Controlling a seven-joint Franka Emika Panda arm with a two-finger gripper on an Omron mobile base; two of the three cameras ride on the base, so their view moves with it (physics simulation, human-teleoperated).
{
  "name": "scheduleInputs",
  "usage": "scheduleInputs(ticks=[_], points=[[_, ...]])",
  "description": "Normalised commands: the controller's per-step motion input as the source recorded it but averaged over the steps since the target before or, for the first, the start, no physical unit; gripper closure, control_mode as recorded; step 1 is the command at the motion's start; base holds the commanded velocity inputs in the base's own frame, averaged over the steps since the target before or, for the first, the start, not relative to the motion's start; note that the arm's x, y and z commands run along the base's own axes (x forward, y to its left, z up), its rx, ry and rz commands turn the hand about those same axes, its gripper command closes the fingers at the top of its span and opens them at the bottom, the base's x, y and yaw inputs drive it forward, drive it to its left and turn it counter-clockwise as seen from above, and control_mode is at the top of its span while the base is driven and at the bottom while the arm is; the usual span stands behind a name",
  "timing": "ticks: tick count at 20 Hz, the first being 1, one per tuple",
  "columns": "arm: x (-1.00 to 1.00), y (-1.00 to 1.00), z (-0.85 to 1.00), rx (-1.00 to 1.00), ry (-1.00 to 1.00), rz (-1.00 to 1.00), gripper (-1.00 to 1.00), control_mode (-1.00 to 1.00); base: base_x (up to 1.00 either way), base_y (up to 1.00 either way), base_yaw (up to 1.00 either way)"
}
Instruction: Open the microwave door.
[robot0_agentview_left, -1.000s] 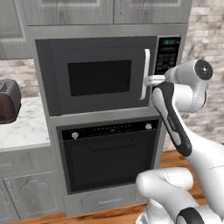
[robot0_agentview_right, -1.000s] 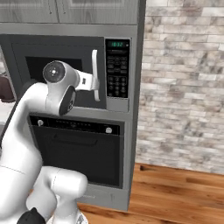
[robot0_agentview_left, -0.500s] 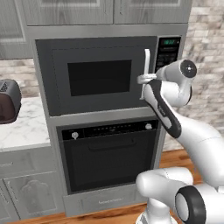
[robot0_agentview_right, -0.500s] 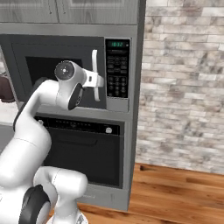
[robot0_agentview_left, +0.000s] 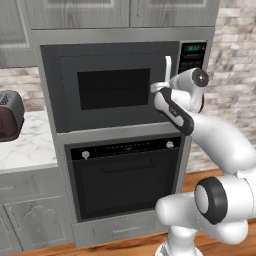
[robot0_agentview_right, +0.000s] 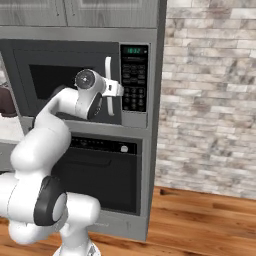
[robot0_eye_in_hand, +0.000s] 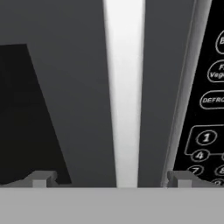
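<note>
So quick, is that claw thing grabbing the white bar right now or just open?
End effector: open, its fingertips apart on either side of the white bar handle of the microwave door, not yet closed on it.

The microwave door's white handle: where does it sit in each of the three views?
Left base view: handle, upright at the door's right edge, behind the arm.
Right base view: handle, just left of the keypad.
Hand view: handle, centre; keypad at right.
</note>
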Motion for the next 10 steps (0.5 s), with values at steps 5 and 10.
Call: scheduleInputs(ticks=[5,10], points=[[0.58,-0.02,0.00,0.00,0.00,0.00,-1.00,-1.00,0.00,0.00,0.00],[0.47,0.00,-0.02,0.00,0.00,0.00,-1.00,-1.00,0.00,0.00,0.00]])
